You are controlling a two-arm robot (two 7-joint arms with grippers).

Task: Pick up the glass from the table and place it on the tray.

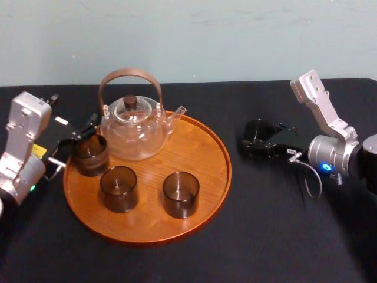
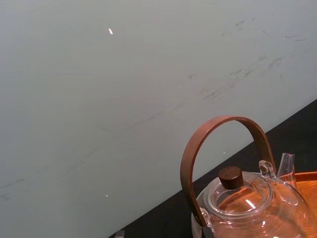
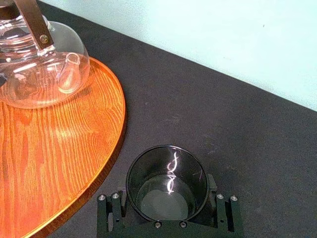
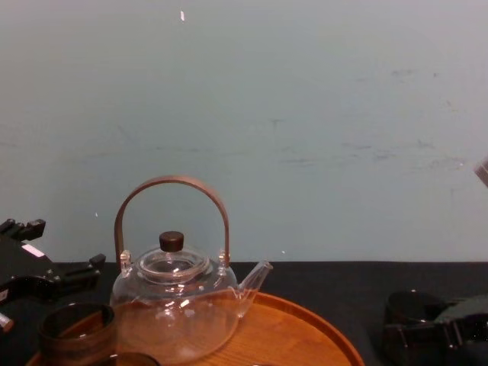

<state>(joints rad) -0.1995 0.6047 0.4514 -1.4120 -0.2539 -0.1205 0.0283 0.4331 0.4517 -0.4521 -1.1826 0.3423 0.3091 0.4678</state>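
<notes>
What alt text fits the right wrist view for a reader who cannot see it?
The right pincer clasps the glass, a smoky tumbler, by its sides, with the black table beneath, just outside the rim of the orange wooden tray. A clear glass teapot stands on the tray farther off.

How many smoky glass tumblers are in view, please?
4 tumblers. Three stand on the wooden tray: one at its left edge by the left gripper, two in front. One is on the table, within the right gripper.
</notes>
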